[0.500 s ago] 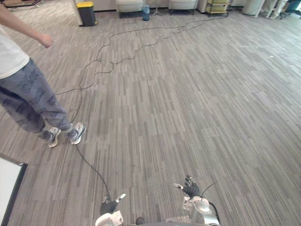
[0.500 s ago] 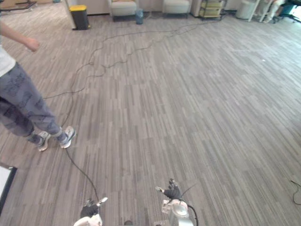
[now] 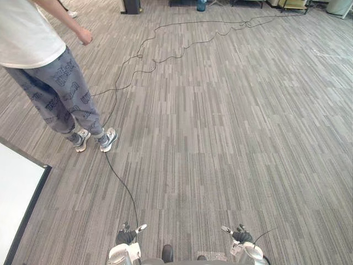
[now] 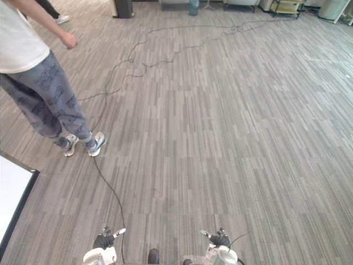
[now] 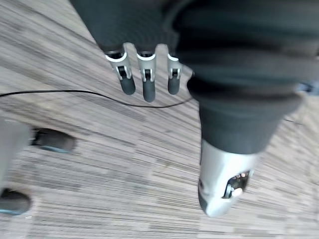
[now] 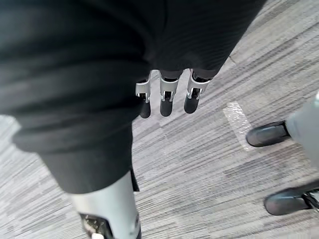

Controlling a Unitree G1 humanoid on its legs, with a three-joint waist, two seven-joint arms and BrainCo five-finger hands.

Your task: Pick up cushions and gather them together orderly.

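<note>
No cushion is in view. My left hand [image 3: 128, 236] hangs low at the bottom edge of the eye views, over bare grey plank-patterned floor [image 3: 220, 121]. In its wrist view the fingers [image 5: 144, 82] point straight down and hold nothing. My right hand [image 3: 241, 236] hangs at the same height to the right. Its fingers [image 6: 167, 99] are also straight and empty above the floor.
A person [image 3: 49, 72] in a white shirt and patterned grey trousers stands at the left, one arm out, shoes [image 3: 94, 141] on the floor. A white panel with a dark edge [image 3: 16, 193] lies at the lower left. A dark bin [image 3: 131, 5] stands far back.
The whole picture has shifted, so the camera moved: the person and the white panel now show larger at the left. My right hand sits lower and further right in the view.
</note>
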